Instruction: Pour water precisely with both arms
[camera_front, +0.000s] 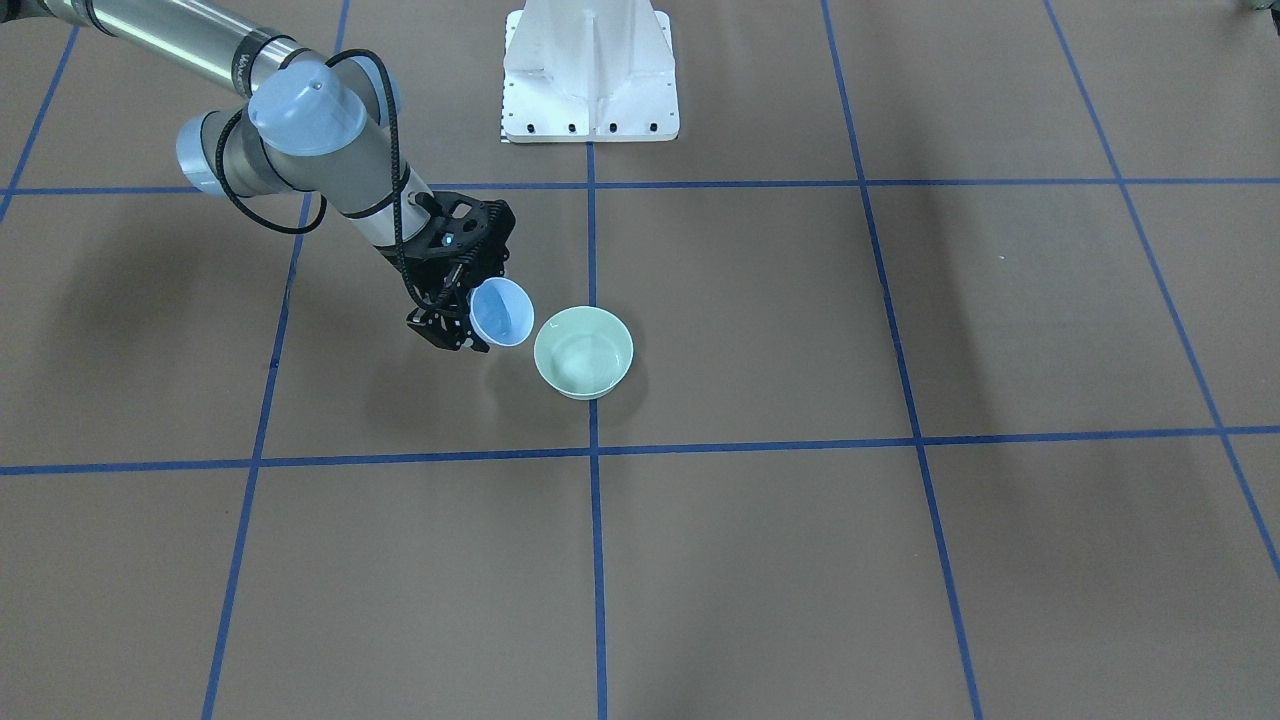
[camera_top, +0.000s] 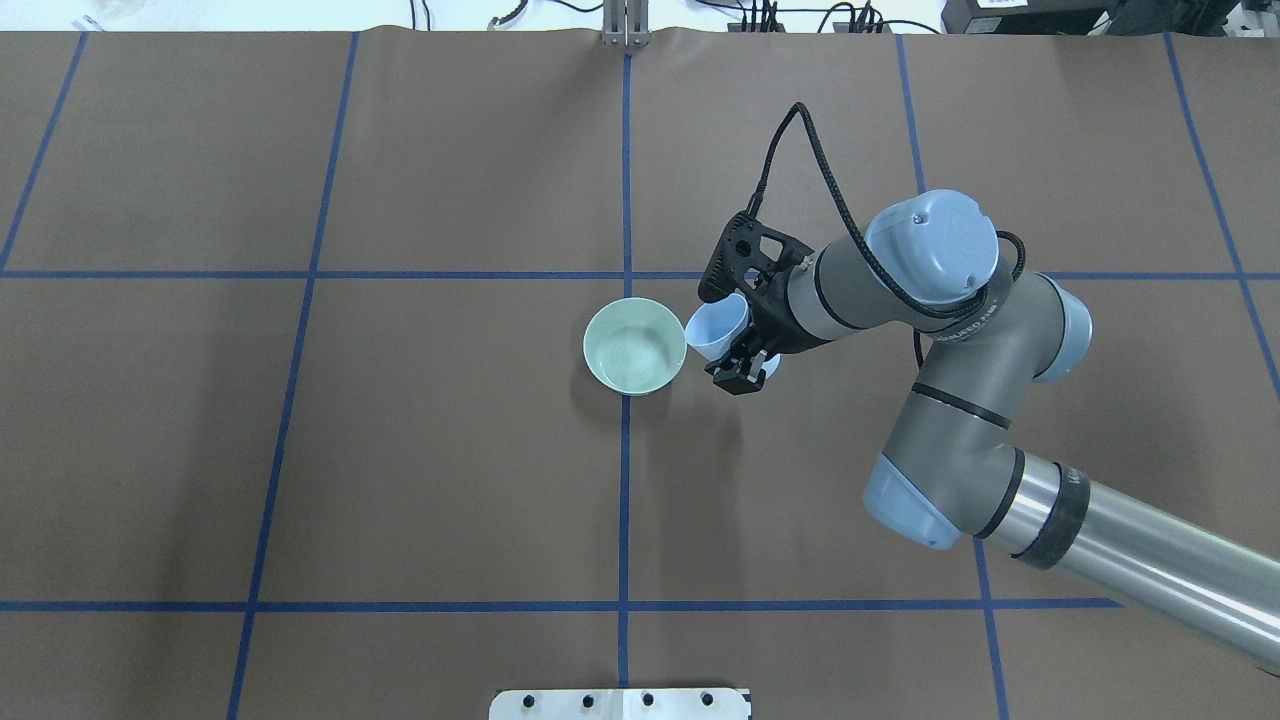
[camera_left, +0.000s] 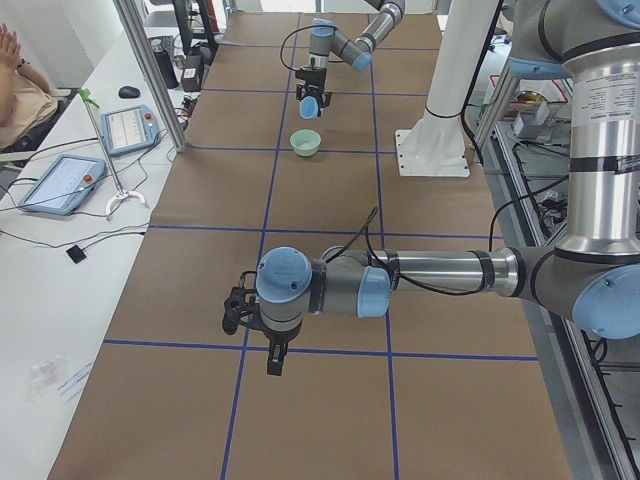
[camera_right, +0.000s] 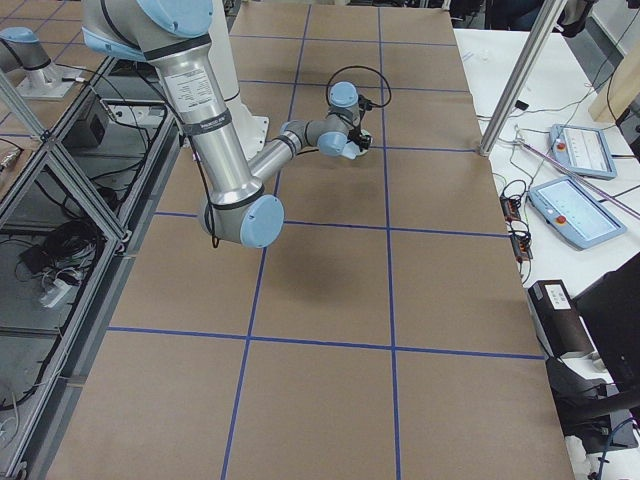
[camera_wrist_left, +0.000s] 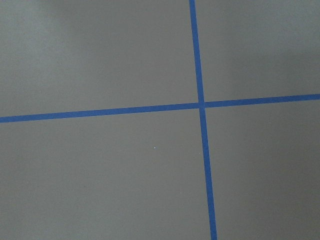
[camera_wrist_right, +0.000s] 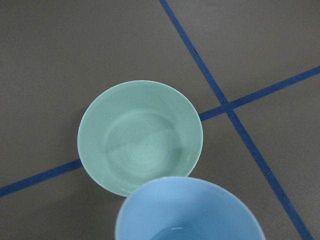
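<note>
Okay, right gripper (camera_front: 462, 322) is clamped on a light-blue cup (camera_front: 500, 312), tipped toward a green bowl (camera_front: 583, 352). The cup's rim is just beside the bowl's rim. No water shows in the bowl, ahead of the gripper, or inside the cup. Left gripper (camera_left: 275, 360) hangs over the table (camera_left: 330, 190), well apart; its jaws are apart.
</note>
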